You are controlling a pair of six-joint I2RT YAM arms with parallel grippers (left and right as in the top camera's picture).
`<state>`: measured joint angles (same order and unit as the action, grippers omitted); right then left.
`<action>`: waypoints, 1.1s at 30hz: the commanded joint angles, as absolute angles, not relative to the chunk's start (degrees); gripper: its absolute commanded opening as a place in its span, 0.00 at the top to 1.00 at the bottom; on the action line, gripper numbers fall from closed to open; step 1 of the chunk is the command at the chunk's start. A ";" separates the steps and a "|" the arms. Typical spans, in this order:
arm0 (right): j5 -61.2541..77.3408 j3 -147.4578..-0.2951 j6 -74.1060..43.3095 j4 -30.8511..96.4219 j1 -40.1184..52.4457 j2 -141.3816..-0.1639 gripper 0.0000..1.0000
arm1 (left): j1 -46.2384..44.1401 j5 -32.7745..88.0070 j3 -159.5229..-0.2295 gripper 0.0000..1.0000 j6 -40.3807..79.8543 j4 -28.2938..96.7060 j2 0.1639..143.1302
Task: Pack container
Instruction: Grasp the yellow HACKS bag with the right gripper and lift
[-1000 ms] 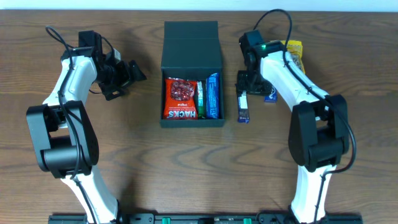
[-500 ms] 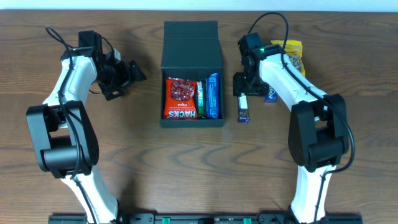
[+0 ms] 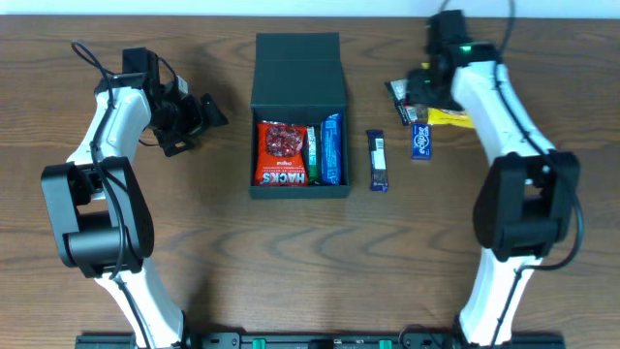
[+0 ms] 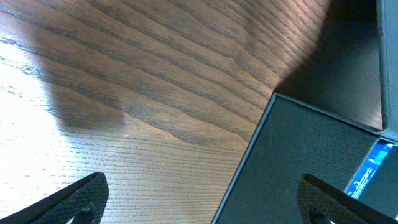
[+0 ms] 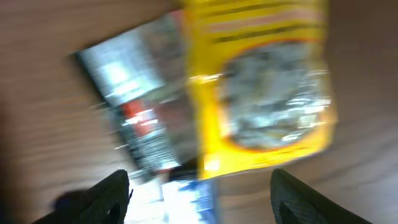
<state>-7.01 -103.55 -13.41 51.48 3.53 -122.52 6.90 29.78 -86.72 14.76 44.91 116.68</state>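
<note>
container (image 3: 298, 68) holds three packets (image 3: 282, 153); four beside

The right arm has swung away from beside the container (image 3: 299, 68) to the upper right of the frame. The right gripper (image 3: 423, 87) now hangs over the yellow packet (image 3: 448, 117) and a dark wrapper (image 3: 397, 89), jaws spread wider. The dark blue bar (image 3: 379, 161) now lies uncovered.

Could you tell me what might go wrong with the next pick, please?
The yellow packet overlaps the silver packet beneath the open right gripper, so a grasp may catch both or drag one aside. The container looks full across its floor with the red packet, green bar and blue bar, so another snack may sit proud.
</note>
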 commanded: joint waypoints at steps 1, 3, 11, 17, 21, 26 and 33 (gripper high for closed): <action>-9.23 -104.25 -11.55 50.41 -0.38 -122.96 0.28 | 6.72 29.45 -87.92 0.02 13.76 44.99 116.11; -8.71 -104.25 -10.94 48.73 -2.09 -123.50 0.28 | 6.72 29.45 -87.92 0.02 13.76 44.99 116.11; -4.47 -104.25 -7.35 40.75 -3.92 -128.35 0.25 | 6.72 29.47 -87.92 0.03 14.37 45.04 116.11; -0.99 -104.25 -7.18 37.15 -4.97 -132.18 0.23 | 6.72 29.45 -87.92 0.02 14.39 45.21 116.11; -0.67 -104.25 -7.18 36.62 -4.95 -133.91 0.22 | 6.74 29.45 -87.92 0.02 14.39 45.21 116.11; 0.08 -104.25 -7.22 38.33 -4.91 -135.13 0.47 | 6.72 29.45 -87.92 0.02 14.39 45.47 116.11; 0.10 -104.75 -8.56 39.75 -4.91 -135.11 0.85 | 6.74 29.45 -87.92 0.02 14.37 45.82 116.11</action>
<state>-0.45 -104.97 -8.05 38.37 -4.73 -132.60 6.90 29.78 -86.72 14.79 45.45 116.68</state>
